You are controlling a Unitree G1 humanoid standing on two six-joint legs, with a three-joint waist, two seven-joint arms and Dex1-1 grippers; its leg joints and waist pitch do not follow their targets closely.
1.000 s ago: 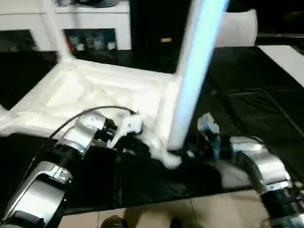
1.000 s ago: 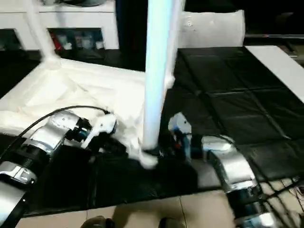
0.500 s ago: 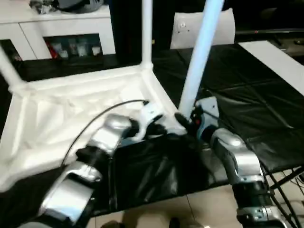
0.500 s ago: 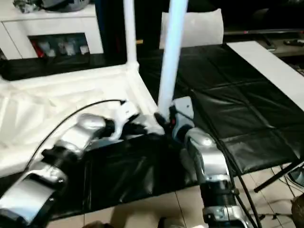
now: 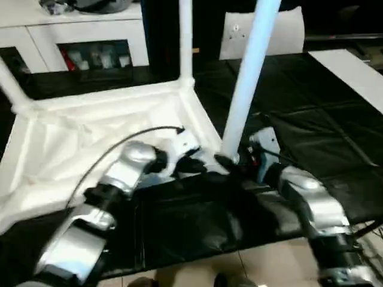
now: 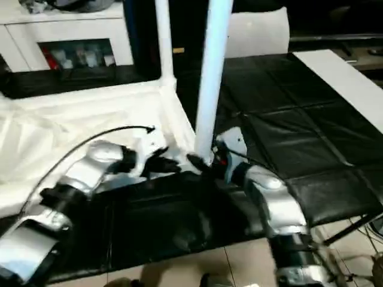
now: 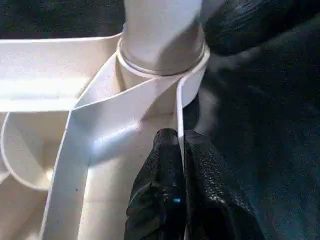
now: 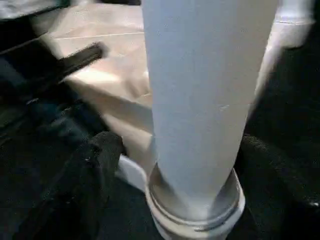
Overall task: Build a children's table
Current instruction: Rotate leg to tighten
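black mat (image 5: 311,119) | corner socket (image 8: 195,220): leg (image 8: 200,100) seated | tabletop (image 5: 90,137) upturned

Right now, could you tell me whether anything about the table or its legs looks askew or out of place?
The near leg stands square in its corner socket on the upturned tabletop. The far leg stands upright. Nothing looks damaged.

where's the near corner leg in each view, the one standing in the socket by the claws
Left eye view: the near leg rises right of centre, its foot in the corner socket.
Right eye view: the same leg stands at centre.
Left wrist view: its base sits at the top, above the left claw pinching the tabletop rim.
Right wrist view: the leg stands large at centre.
Shared landmark: the corner socket.
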